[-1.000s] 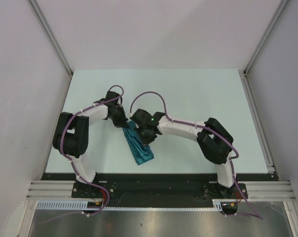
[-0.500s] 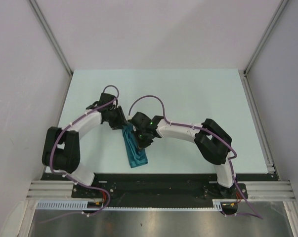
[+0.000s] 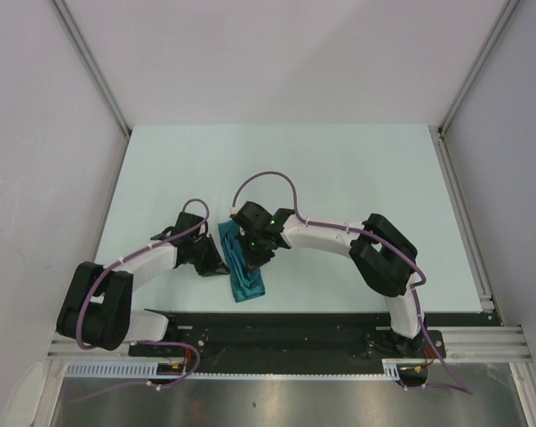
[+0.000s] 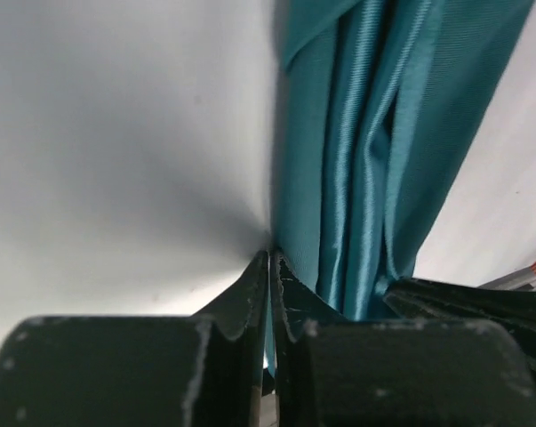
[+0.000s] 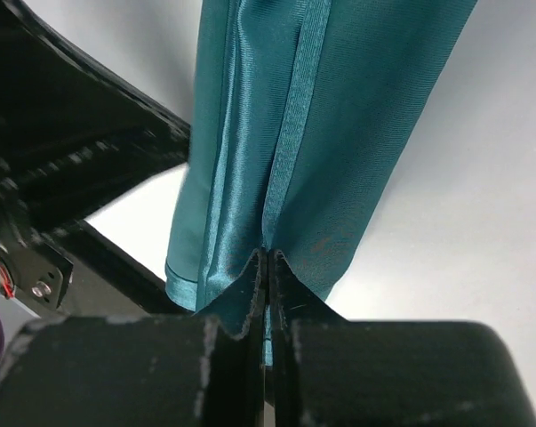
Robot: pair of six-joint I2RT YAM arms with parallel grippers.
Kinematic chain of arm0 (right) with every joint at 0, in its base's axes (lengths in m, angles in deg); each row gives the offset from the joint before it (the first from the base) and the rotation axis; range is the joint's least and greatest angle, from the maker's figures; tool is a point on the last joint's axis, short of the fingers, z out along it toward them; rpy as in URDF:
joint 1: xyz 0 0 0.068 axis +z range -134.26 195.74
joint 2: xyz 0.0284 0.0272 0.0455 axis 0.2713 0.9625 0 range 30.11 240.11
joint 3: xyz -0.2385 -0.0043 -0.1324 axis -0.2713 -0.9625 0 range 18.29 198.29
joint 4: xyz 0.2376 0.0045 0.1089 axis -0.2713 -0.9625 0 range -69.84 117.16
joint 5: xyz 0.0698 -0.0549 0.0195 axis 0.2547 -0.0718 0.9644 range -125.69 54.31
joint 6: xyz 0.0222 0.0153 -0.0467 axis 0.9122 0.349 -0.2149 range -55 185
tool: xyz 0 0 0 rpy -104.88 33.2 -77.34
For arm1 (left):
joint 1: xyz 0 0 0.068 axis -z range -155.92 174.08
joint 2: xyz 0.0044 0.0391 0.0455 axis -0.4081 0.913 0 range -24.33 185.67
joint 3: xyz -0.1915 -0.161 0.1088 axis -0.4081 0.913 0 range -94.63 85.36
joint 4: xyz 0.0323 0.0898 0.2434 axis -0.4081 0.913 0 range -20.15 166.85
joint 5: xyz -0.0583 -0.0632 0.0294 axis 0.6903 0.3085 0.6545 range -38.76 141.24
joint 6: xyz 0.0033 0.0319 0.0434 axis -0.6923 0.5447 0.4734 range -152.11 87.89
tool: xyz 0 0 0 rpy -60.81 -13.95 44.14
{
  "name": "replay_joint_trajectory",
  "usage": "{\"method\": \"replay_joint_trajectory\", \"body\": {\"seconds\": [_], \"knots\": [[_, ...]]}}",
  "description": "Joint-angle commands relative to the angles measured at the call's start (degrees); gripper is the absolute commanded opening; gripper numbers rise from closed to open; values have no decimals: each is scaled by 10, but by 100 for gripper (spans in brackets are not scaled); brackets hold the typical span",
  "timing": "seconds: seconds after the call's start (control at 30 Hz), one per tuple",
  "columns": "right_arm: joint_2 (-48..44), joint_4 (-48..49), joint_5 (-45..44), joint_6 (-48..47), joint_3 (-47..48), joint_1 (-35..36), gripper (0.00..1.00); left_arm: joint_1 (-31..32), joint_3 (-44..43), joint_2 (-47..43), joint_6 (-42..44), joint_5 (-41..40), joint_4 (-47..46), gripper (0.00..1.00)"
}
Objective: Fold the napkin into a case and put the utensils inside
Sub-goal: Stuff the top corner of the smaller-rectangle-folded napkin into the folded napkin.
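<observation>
The teal napkin (image 3: pixel 243 271) lies on the table as a long, narrow folded strip near the front edge. My left gripper (image 3: pixel 218 263) is at its left side, and in the left wrist view the jaws (image 4: pixel 269 259) are shut on the napkin's (image 4: pixel 365 133) left edge. My right gripper (image 3: pixel 251 253) is over the strip's upper middle, and in the right wrist view it (image 5: pixel 266 254) is shut on a hemmed fold of the napkin (image 5: pixel 348 116). No orange-red utensil shows in any view.
The pale table (image 3: pixel 356 178) has grey walls on three sides and a black rail (image 3: pixel 294 318) at its near edge. The two grippers are very close together, and the left gripper's black body (image 5: pixel 72 151) fills the upper left of the right wrist view.
My left arm has swung toward the near edge, its gripper going from the strip's far end to its left side. The napkin has turned to lie straighter. The right gripper has shifted slightly left.
</observation>
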Motion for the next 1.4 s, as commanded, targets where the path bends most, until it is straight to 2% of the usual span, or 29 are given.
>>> {"method": "replay_joint_trajectory", "body": {"seconds": [0.0,0.17,0.6,0.67,0.8,1.0,1.17,1.37], "knots": [[-12,14,7,25,2,6,0,37,26,25,-28,-6,-59,7],[-8,24,9,46,2,15,0,66,32,29,-46,-10,-71,5],[-9,14,-9,68,2,28,0,66,40,17,-36,-28,-50,4],[-4,15,-10,64,1,24,1,66,32,11,-24,-29,-33,6],[2,15,-13,54,-1,18,3,53,-13,-27,4,-56,22,17],[2,30,-1,48,-12,-1,6,1,-62,-44,35,-53,76,19],[0,43,7,46,-22,-8,9,-23,-109,18,45,13,38,14],[0,55,17,52,-23,-8,11,-24,-158,72,19,50,-14,6]]}}
